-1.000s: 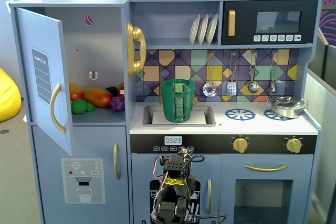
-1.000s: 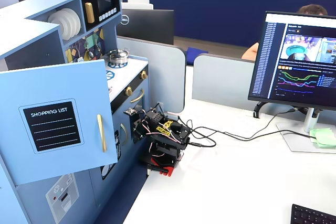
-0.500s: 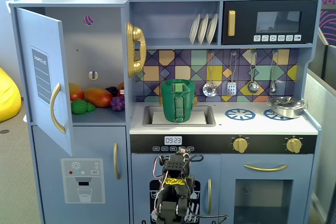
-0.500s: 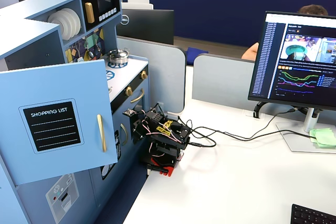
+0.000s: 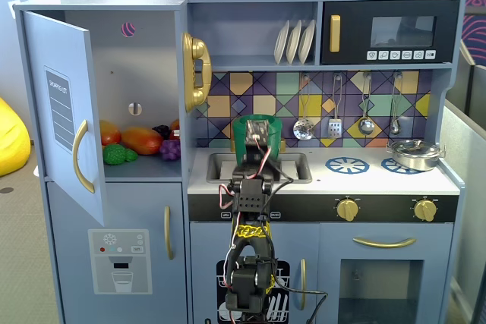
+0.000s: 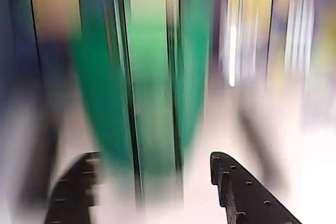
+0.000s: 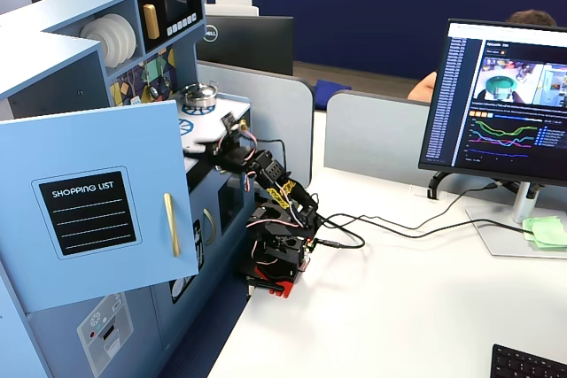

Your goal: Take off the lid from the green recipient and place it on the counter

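While the arm (image 5: 250, 210) reaches over the counter (image 5: 380, 180), jaws apart before the blurred green recipient (image 6: 147, 103), gripper (image 6: 157, 187) empty, silver pot (image 5: 414, 154) at right.

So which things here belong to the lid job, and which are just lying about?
Job: green recipient, counter, pincer.
Lying about: silver pot, plates, toy food, utensils, gold phone.

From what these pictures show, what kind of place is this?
Probably an office or lab with a robot test setup: a toy kitchen stands against a white desk, beside a monitor showing graphs and grey cubicle dividers.
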You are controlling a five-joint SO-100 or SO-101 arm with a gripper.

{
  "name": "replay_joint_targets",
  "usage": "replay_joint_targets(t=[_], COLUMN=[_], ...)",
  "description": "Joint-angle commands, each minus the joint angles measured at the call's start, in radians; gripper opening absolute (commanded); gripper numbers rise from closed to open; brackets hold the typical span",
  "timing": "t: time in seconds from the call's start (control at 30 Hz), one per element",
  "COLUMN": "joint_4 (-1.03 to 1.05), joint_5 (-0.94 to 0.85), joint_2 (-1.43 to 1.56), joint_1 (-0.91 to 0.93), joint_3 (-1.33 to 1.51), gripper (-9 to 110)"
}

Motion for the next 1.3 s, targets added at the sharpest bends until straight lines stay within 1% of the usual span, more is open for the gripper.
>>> replay_joint_targets(t=[0.0,0.2,0.53,1.1,1.17,1.27], joint_4=[-0.104,-0.118,-0.135,-0.192,-0.195,-0.193], joint_5=[-0.011,-0.029,-0.058,-0.091,-0.087,-0.078], joint_2=[-0.063,-0.132,-0.342,-0.669,-0.692,-0.71], joint_1=[-0.012,-0.015,-0.012,-0.055,-0.055,-0.064], joint_3=[-0.121,-0.17,-0.314,-0.534,-0.552,-0.566], gripper=[30,35,34,28,26,19])
